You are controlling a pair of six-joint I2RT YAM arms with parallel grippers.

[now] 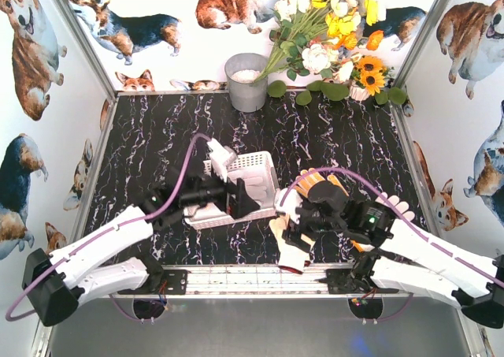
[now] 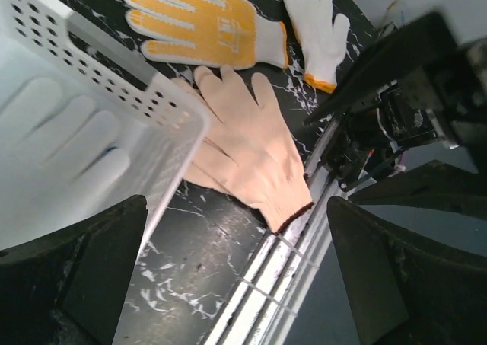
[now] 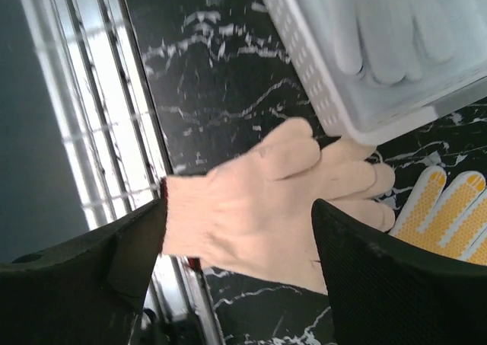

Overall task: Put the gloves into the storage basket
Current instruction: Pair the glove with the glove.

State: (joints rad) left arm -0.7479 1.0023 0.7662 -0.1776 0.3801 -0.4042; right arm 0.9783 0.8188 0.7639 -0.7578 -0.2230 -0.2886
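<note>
The white lattice storage basket point(image 1: 260, 165) stands mid-table, and a white glove point(image 3: 392, 33) lies inside it. My left gripper point(image 1: 248, 203) hangs open over the basket's near right corner point(image 2: 163, 113), holding nothing. A cream glove point(image 1: 287, 247) with a dark red cuff lies flat beside the basket. Its cuff reaches the front rail. My right gripper point(image 3: 236, 261) is open well above this cream glove point(image 3: 259, 200). Further right lie a yellow glove point(image 1: 323, 184) with an orange cuff and a white glove point(image 1: 398, 207). Both also show in the left wrist view, yellow glove point(image 2: 205, 25) and white glove point(image 2: 316, 33).
A grey metal bucket point(image 1: 246, 81) and a bunch of artificial flowers point(image 1: 331, 42) stand at the back wall. A slotted metal rail point(image 1: 252, 277) runs along the table's near edge. Corgi-print walls close in the left, right and back.
</note>
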